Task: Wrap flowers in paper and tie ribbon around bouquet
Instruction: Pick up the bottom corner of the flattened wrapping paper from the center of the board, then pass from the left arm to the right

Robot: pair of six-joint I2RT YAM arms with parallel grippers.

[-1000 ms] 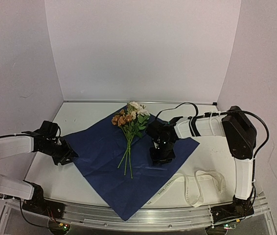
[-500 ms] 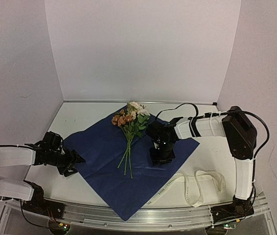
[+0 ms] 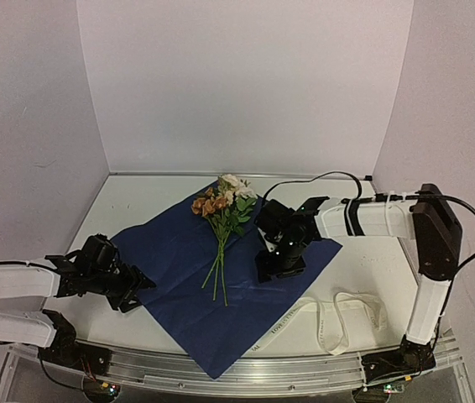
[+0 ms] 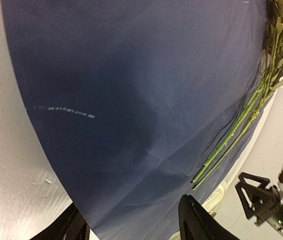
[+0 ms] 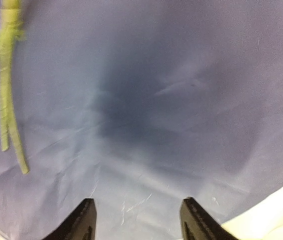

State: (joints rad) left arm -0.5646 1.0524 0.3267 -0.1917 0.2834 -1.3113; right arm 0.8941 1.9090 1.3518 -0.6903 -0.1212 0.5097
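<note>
The paper (image 3: 183,277) lies flat as a dark blue diamond, also filling the left wrist view (image 4: 131,100) and the right wrist view (image 5: 181,100). The flowers (image 3: 223,220) rest on it, blooms at the far corner, stems (image 4: 231,140) (image 5: 4,105) pointing toward me. The cream ribbon (image 3: 338,317) lies looped at the front right, partly under the sheet. My left gripper (image 3: 133,290) stands open over the paper's left edge (image 4: 131,231). My right gripper (image 3: 275,267) is open just above the sheet's right half (image 5: 137,220), nothing between its fingers. No wrapped bouquet is in view.
White walls close in the table (image 3: 137,197) on three sides. A metal rail (image 3: 246,378) runs along the near edge by the arm bases. The right arm's black cable (image 3: 305,180) arcs over the back right.
My left gripper slid right and toward me onto the paper's left edge and opened. The right gripper opened over the sheet, and its arm shifted a little to the right.
</note>
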